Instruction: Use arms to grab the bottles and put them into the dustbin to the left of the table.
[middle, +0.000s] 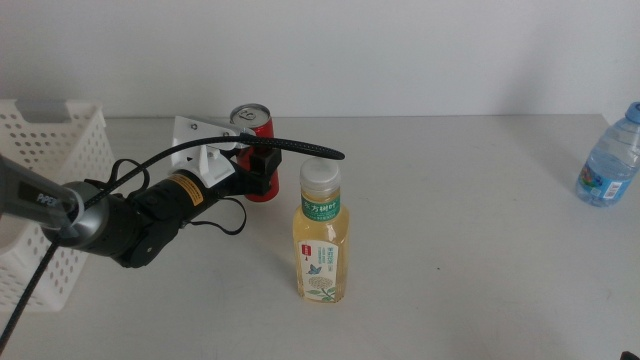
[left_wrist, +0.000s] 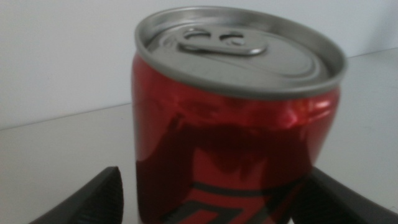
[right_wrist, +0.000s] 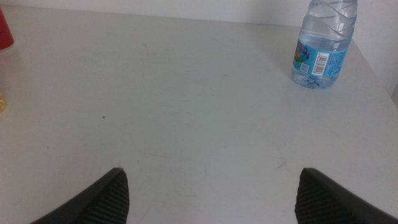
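left gripper (left_wrist: 211, 199) astride red can (left_wrist: 233, 124), seemingly unclamped

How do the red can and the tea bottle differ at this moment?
The red can is short, metal and opaque, with a pull-tab top; the tea bottle is taller, clear plastic with yellow liquid, a white cap and a green label. The can sits between the open jaws of the left end effector; the bottle stands free, nearer the camera, with nothing around it. Both stand upright on the table.
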